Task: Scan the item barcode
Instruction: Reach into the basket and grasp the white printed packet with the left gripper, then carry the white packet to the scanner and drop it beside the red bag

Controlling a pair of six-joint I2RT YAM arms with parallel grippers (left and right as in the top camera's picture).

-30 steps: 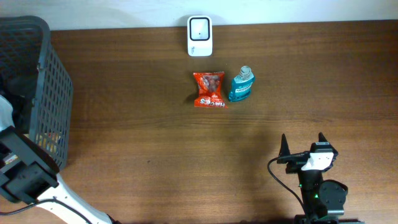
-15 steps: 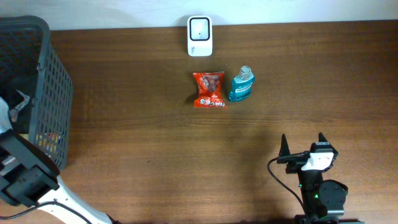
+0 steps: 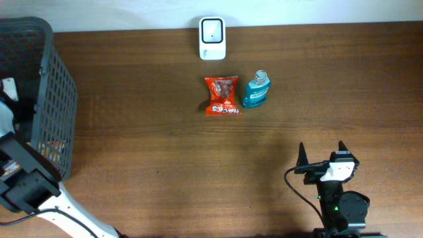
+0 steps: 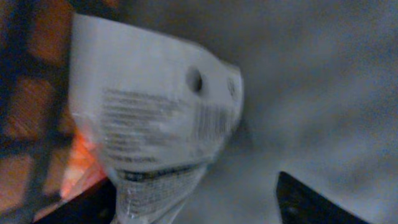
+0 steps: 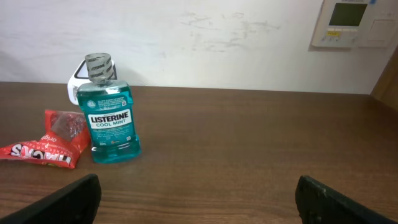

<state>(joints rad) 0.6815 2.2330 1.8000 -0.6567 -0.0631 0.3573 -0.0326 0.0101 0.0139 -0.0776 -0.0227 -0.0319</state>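
- Since the earlier overhead views, the left gripper (image 4: 193, 199) has shifted over the dark grey mesh basket (image 3: 56, 86). Its jaws stand wide apart, gripping nothing.
- Just beyond them, blurred, a white printed plastic packet (image 4: 149, 112) sits in the basket.
- The right gripper (image 3: 322, 153) rests fully parted and empty at the near edge of the brown wooden table (image 3: 165, 152).
- Pick-up looks under way. The next move calls for closing the left gripper on the white packet in the basket.
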